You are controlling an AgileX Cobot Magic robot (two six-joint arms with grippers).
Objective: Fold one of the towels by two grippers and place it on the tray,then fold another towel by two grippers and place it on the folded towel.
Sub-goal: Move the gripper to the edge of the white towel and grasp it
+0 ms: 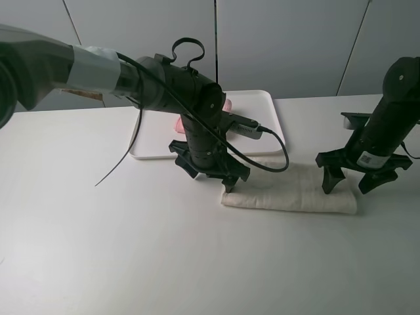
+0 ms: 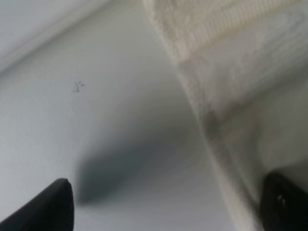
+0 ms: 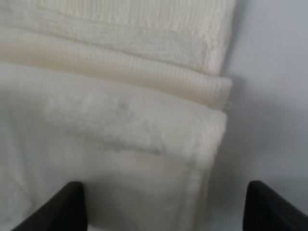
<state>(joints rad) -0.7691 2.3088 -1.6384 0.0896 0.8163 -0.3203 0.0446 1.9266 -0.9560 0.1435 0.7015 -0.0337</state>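
The left half of the tray (image 1: 261, 105) is screened by the left arm (image 1: 164, 82), by which most of the pink towel (image 1: 228, 104) is hidden. The cream towel (image 1: 289, 191) is flanked by the left gripper (image 1: 210, 182) and right gripper (image 1: 346, 189), with only its middle left reachable. Open table (image 1: 131, 256) is found in front.

Looks like a robotics lab or test cell. Bare matt white bench (image 1: 98, 249), plain pale grey panel wall (image 1: 282, 46) w/ thin dark seams behind it. Two dark, cabled multi-joint robot arms: left arm (image 1: 164, 82) w/ a grey tape wrap (image 1: 92, 69), right arm (image 1: 394, 111) w/ a small white barcode-type sticker (image 1: 369, 158). Staged props: flat white rounded-corner plastic tray (image 1: 272, 115), cream terry-cloth towel (image 1: 289, 193).
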